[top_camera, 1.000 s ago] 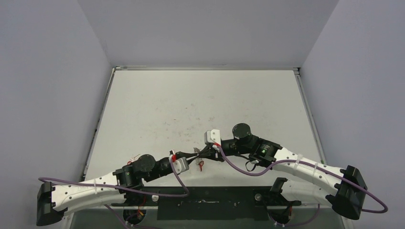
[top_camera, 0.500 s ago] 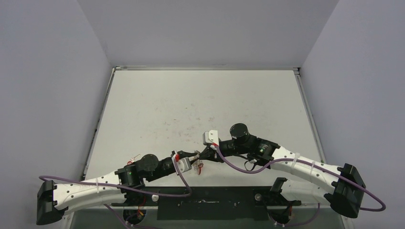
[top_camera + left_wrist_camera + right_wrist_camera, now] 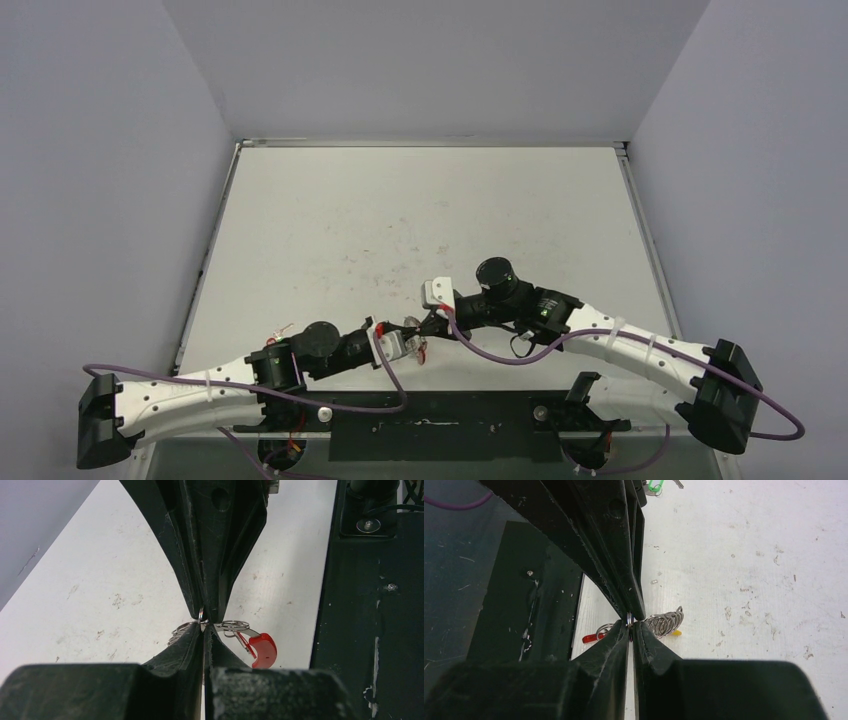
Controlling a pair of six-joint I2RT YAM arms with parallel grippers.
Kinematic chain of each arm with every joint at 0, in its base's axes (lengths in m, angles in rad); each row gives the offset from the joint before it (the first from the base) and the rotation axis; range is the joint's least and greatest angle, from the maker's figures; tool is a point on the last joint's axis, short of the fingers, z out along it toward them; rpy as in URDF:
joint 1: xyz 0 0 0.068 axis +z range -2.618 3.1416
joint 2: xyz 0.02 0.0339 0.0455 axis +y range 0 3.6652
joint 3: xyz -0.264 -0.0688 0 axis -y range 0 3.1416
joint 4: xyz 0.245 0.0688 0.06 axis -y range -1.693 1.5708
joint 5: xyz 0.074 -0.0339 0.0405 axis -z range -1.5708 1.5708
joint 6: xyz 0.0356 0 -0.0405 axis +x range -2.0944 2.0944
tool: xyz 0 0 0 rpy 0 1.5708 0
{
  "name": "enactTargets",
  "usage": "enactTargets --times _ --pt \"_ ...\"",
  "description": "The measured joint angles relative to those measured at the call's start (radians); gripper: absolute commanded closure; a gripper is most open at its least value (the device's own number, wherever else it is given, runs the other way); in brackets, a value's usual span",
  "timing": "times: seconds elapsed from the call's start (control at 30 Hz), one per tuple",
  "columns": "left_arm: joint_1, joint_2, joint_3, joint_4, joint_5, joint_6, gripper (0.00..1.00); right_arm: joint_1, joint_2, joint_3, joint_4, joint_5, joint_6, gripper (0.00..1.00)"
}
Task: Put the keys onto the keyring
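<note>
1. Far left, the left arm (image 3: 190, 385) lies low and reaches in from the left end of the black base plate (image 3: 430, 425) toward its middle.
2. Beyond the plate's left part, a few loose keys (image 3: 283, 329) sit on the table (image 3: 420, 220). They are too small in the overhead view to count.
3. Next comes the left gripper (image 3: 405, 338), just past the plate's far edge and a little left of its middle. Its fingers are pressed together, and their tips pinch thin wire.
4. That wire is the keyring (image 3: 201, 614), caught just beyond the plate's far edge near the middle.
   - Its red plastic piece (image 3: 263, 650) hangs on the side nearest the plate.
   - A fan of silver wire loops with a yellowish piece (image 3: 676, 633) sits on the side away from the plate.
5. The right gripper (image 3: 432, 322) stands tip to tip with the other, slightly farther from the plate. Its fingers are also squeezed tight on the same wire.
6. The right arm (image 3: 620, 345) runs off to the plate's right end.
</note>
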Motion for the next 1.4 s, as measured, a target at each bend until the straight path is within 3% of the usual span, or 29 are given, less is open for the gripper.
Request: enactTargets --times 0.17,0.3,0.4,0.47,0.83,0.97,1.17,1.23,1.4 --pt "0.0 0.01 0.0 0.001 -0.005 0.001 1.0 0.004 0.007 0.003 -0.016 -0.002 -0.021 0.79" --pt "0.0 0.013 0.0 0.008 -0.016 0.001 1.0 0.013 0.007 0.003 -0.026 -0.001 -0.026 0.79" --pt "0.0 0.011 0.0 0.013 -0.022 0.0 1.0 0.013 0.008 0.001 -0.025 0.006 -0.03 0.84" --pt "0.0 0.006 -0.003 0.018 -0.03 -0.004 1.0 0.013 0.011 -0.003 -0.025 0.009 -0.035 1.0" --pt "0.0 -0.025 -0.023 0.039 -0.048 -0.011 0.97 0.014 0.058 -0.013 -0.025 0.043 -0.048 1.0" --pt "0.0 -0.042 -0.037 0.039 -0.074 -0.026 0.67 0.014 0.058 -0.013 -0.024 0.082 -0.033 0.79" --pt "0.0 -0.058 -0.089 0.039 -0.212 -0.158 0.43 0.008 0.038 -0.103 0.075 0.242 0.09 0.33" --pt "0.0 -0.056 -0.098 0.034 -0.272 -0.227 0.39 -0.008 0.024 -0.145 0.116 0.334 0.188 0.29" --pt "0.003 -0.015 -0.1 0.022 -0.381 -0.402 0.29 -0.127 0.021 -0.167 0.146 0.516 0.459 0.37"
